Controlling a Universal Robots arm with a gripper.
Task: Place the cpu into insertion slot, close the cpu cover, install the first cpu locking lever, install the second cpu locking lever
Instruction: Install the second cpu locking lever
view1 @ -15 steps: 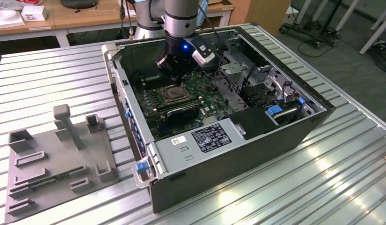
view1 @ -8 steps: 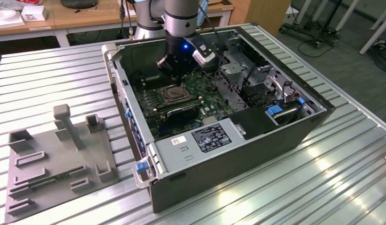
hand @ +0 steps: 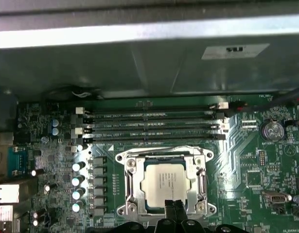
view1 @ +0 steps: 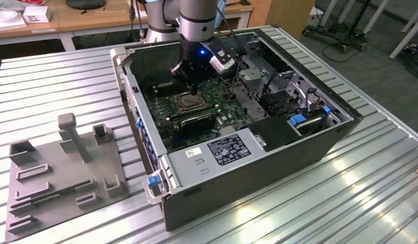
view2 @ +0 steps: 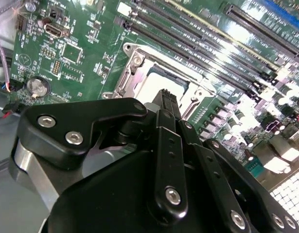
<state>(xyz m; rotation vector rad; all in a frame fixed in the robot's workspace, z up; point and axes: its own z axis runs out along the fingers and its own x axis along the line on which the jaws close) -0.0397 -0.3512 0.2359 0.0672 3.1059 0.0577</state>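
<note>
Gripper (hand: 172, 209) fingers pressed together hover at the edge of the cpu cover (hand: 165, 156), closed over the cpu (hand: 165, 182) seated in the insertion slot (view1: 189, 103); black memory slots (hand: 151, 126) run just beside it.

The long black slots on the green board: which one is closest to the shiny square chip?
The long black slot running right beside the silvery socket frame around the cpu; the other three lie beyond it, toward the case wall.

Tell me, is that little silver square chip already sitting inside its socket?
In. The first wrist view shows the silver square chip lying flat inside the metal-rimmed socket, with the thin metal frame cover closed around it.
</note>
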